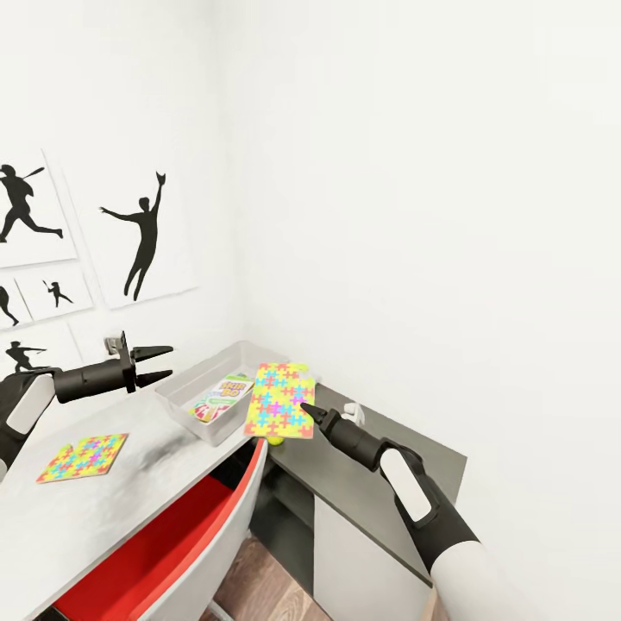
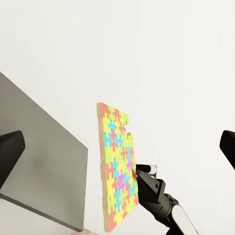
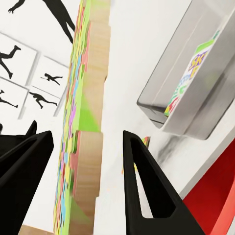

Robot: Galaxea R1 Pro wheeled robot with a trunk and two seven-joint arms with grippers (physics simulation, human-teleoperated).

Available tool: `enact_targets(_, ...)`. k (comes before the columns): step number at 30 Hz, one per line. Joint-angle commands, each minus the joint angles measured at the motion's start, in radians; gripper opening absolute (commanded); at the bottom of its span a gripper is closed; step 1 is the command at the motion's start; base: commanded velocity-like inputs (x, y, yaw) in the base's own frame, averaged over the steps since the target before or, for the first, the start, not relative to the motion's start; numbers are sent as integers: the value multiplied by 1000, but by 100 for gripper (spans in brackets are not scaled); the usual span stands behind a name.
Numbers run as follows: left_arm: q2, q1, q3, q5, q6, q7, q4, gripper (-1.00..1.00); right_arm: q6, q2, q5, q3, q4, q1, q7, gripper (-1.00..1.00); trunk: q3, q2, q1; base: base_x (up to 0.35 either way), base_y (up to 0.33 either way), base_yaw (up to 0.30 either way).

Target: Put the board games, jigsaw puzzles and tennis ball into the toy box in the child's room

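Now right jaws grasping jigsaw puzzle, long axis toward wall, left jaws released

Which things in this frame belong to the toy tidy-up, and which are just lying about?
Belongs to the job:
- jigsaw puzzle held in the right tool
- second jigsaw puzzle on the table
- toy box
- board game inside it
- tennis ball, mostly hidden

Just lying about:
- red chair
- wall silhouette pictures
- grey cabinet

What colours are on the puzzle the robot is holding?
Yellow-green flat jigsaw puzzle with pink, blue and orange pieces; clearest in the left wrist view.
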Motion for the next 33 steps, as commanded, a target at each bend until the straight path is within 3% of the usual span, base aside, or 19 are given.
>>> enact_targets(1, 1, -1, -4, 3, 3, -3, 1, 100, 6, 0, -6, 0, 0, 0, -1, -100, 0, -1, 0, 0, 0, 3)
enact_targets(15, 5, -1, -2, 8, 3, -3, 1, 100, 14, 3, -12, -2, 0, -1, -6, -100, 0, -1, 0, 0, 0, 0)
enact_targets(19, 4, 0, -2, 8, 3, -3, 1, 100, 38, 6, -19, -4, -30, -24, -24, -100, 0, -1, 0, 0, 0, 0)
enact_targets(22, 6, 0, -1, 7, 3, -3, 2, 100, 78, 14, -25, -7, -76, -74, -103, -100, 0, -1, 0, 2, 0, 0)
enact_targets(24, 8, 0, 0, 7, 3, -3, 3, 100, 101, 37, -39, -10, -101, -119, -194, -100, 0, -1, 0, 35, 0, 0)
enact_targets(25, 10, 0, 0, 7, 3, -3, 4, 100, 107, 53, -53, -11, -107, -141, -242, -100, 0, -1, 0, 57, 0, 0)
enact_targets(28, 26, 0, -1, 10, 3, -3, 5, 100, 110, 57, -119, -13, -115, -206, -382, -100, 0, -1, 0, 103, 58, 0)
enact_targets(33, 41, 0, 0, 12, 3, -4, 6, 100, 60, 57, -136, -13, -101, -251, -464, -100, 0, -1, 0, 110, 80, 0)
